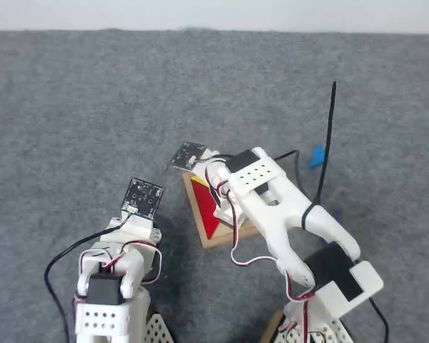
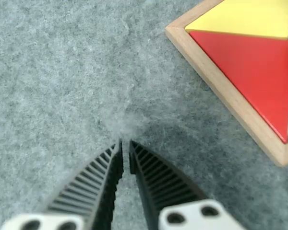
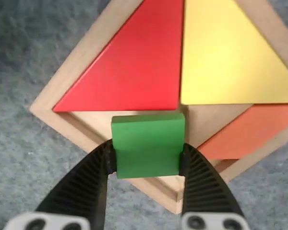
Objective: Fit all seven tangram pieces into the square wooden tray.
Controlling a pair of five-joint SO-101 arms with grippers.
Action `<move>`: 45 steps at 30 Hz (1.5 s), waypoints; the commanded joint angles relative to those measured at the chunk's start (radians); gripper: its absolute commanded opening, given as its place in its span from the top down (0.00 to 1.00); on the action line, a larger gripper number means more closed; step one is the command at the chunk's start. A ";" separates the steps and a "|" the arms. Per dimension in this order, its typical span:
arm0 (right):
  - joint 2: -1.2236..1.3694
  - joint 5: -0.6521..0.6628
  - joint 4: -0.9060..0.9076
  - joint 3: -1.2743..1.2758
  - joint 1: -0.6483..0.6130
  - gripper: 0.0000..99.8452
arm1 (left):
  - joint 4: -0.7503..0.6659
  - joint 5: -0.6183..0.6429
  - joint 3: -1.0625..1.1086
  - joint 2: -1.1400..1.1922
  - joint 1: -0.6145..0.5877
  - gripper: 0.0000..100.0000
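The square wooden tray [image 3: 62, 120] lies on grey carpet and holds a red triangle [image 3: 134, 72], a yellow triangle [image 3: 225, 57] and an orange piece [image 3: 249, 132]. My right gripper [image 3: 146, 154] is shut on a green square piece [image 3: 148, 149], held just over the bare wood at one corner of the tray. From above, the right arm covers most of the tray [image 1: 222, 239], with part of the red triangle [image 1: 204, 206] showing. My left gripper [image 2: 125, 149] hovers over bare carpet beside the tray [image 2: 216, 81], fingers together with nothing between them.
A blue piece [image 1: 316, 156] lies on the carpet beyond the right arm. A black cable [image 1: 329, 136] rises beside it. The carpet stretches open to the left and far side of the tray.
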 commanded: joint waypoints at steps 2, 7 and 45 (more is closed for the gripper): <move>-0.010 0.023 -0.016 -0.009 -0.004 0.93 | 0.003 -0.008 -0.010 -0.017 -0.005 0.98; -0.010 0.029 -0.018 -0.011 -0.004 0.93 | 0.003 -0.008 -0.010 -0.017 -0.005 0.98; -0.332 -0.175 -0.033 -0.035 0.519 0.88 | 0.003 -0.008 -0.010 -0.017 -0.005 0.98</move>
